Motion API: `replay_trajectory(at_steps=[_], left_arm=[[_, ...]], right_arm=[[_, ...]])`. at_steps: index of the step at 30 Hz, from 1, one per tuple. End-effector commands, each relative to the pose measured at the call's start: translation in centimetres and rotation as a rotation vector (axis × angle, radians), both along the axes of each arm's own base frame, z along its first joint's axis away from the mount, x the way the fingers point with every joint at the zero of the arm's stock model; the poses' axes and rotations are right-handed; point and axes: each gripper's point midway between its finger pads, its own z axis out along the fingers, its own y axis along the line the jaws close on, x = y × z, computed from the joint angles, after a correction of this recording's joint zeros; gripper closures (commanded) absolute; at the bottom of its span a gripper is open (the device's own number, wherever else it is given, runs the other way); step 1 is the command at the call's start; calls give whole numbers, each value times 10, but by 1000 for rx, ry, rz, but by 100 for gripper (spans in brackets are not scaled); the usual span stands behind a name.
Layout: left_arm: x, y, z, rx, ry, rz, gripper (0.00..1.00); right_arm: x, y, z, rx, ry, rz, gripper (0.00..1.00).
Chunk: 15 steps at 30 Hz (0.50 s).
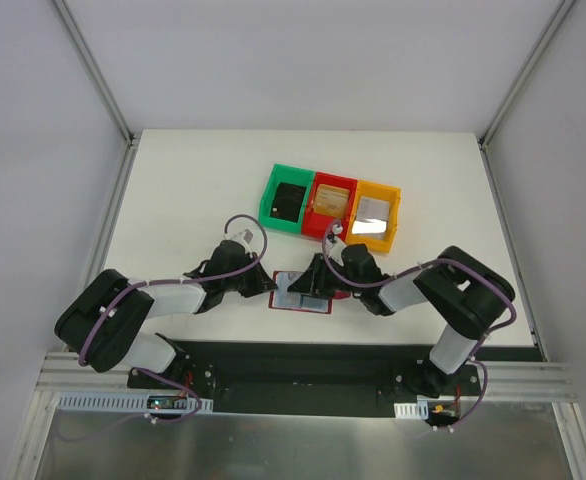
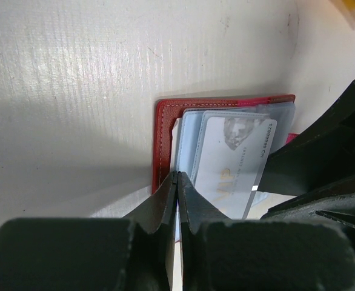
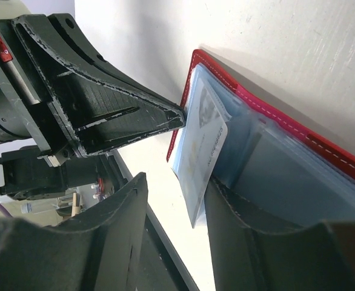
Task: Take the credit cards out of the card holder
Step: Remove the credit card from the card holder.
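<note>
The red card holder (image 1: 301, 302) lies open on the table between my two grippers, blue-grey pockets up. A silvery grey credit card (image 2: 235, 163) marked VIP sticks halfway out of a pocket. My left gripper (image 2: 177, 176) is shut, its tips resting on the holder's left edge (image 2: 163, 139). My right gripper (image 3: 176, 182) is open around the protruding card (image 3: 203, 151), which leans against one finger (image 3: 226, 206). In the top view the left gripper (image 1: 271, 286) and right gripper (image 1: 315, 283) meet over the holder.
Three bins stand in a row behind the holder: green (image 1: 273, 190) with a black card (image 1: 289, 200), red (image 1: 333, 181) with a tan card (image 1: 332, 200), orange (image 1: 394, 195) with a silvery card (image 1: 374, 210). The table's near edge is just in front of the grippers.
</note>
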Motion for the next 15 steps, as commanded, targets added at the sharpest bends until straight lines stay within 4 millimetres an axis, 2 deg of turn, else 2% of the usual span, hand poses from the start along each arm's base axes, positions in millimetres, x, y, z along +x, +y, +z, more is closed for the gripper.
replay_trajectory(at_steps=[1, 15], left_arm=[[-9, 10, -12, 55, 21, 5, 100], [-11, 12, -16, 67, 29, 8, 100]], right_arm=[[3, 3, 24, 69, -59, 10, 56], [5, -2, 27, 74, -67, -1, 64]])
